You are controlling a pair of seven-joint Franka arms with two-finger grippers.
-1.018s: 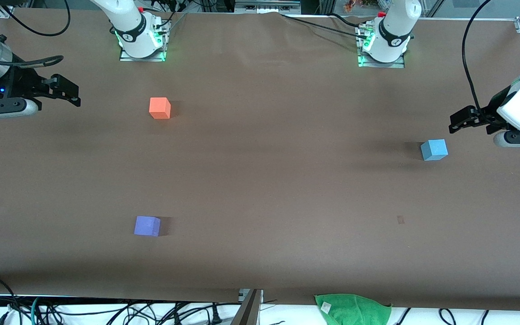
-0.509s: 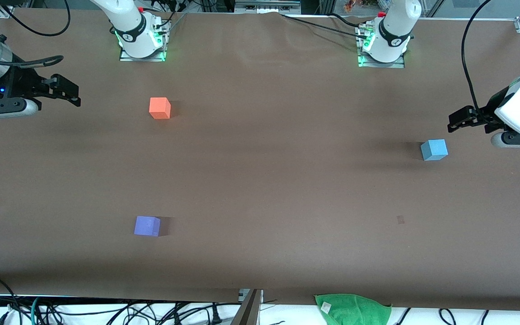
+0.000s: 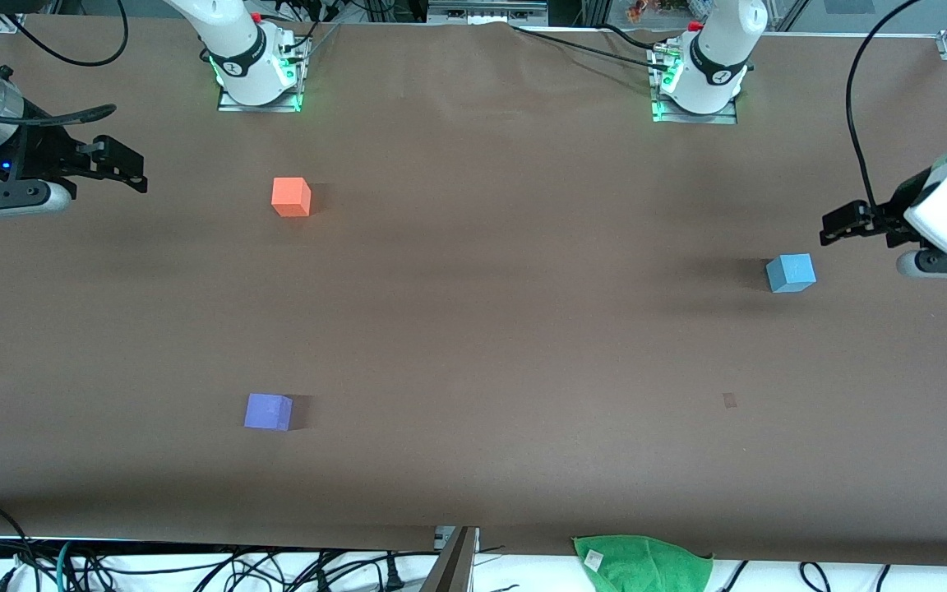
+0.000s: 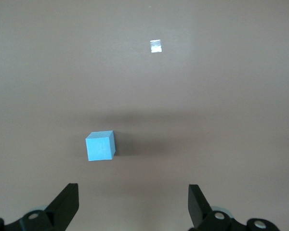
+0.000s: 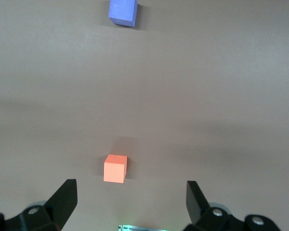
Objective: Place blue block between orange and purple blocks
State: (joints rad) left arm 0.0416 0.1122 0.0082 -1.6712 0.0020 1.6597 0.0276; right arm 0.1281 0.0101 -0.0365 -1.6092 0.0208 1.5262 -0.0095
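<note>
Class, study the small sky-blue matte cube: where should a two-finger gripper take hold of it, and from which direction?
Grip the small sky-blue matte cube across two opposite side faces, coming straight down from above. It sits flat and alone on the brown table, its faces plain. The open left gripper is nearest; the right gripper waits.

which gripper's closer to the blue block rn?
Left. The left gripper hangs open just beside the blue block at its own end of the table; the right gripper, also open, waits at the other end.

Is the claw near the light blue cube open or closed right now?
Open. The left gripper shows its two fingers spread wide with nothing between them, and the blue block sits untouched on the table.
</note>
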